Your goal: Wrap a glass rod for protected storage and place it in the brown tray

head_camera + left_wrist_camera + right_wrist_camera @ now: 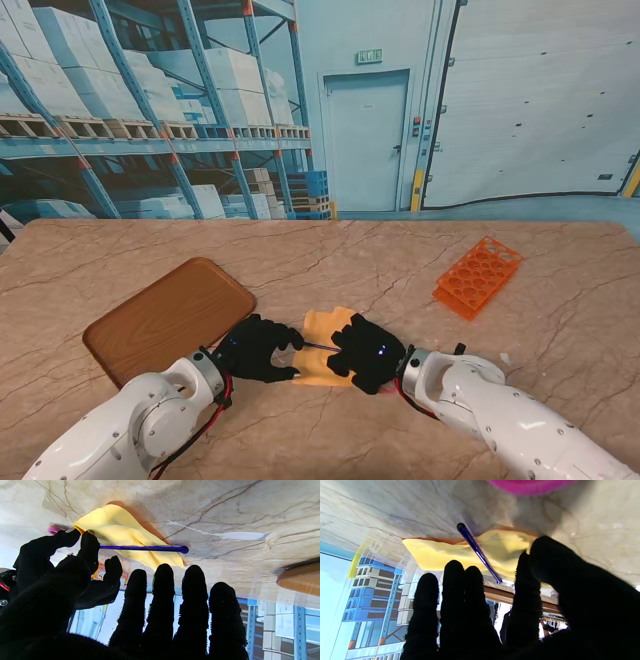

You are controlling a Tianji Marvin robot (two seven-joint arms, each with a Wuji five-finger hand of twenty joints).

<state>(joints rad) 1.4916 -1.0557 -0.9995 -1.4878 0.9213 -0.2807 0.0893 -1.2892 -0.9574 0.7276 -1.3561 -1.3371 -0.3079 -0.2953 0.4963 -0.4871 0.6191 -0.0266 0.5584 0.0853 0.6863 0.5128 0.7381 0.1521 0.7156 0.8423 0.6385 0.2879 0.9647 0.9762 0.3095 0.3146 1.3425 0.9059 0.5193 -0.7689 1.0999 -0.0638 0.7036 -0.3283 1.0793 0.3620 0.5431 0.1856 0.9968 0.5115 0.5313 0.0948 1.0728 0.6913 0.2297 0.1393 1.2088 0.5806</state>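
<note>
A yellow cloth [322, 330] lies crumpled on the marble table between my two black-gloved hands. On it rests the thin blue glass rod [142, 548], also seen in the right wrist view [477, 551]. My right hand [368, 352] pinches a corner of the cloth [445, 552] between thumb and forefinger, close to one end of the rod. My left hand [255, 348] hovers at the rod's other, rounded end with its fingers [175, 597] straight and apart, holding nothing. The brown tray [170, 315] sits just left of my left hand.
An orange test-tube rack [478, 276] lies at the far right. A pink object [530, 485] sits blurred close under my right wrist. A small white scrap [505, 357] lies on the table to the right of my right arm.
</note>
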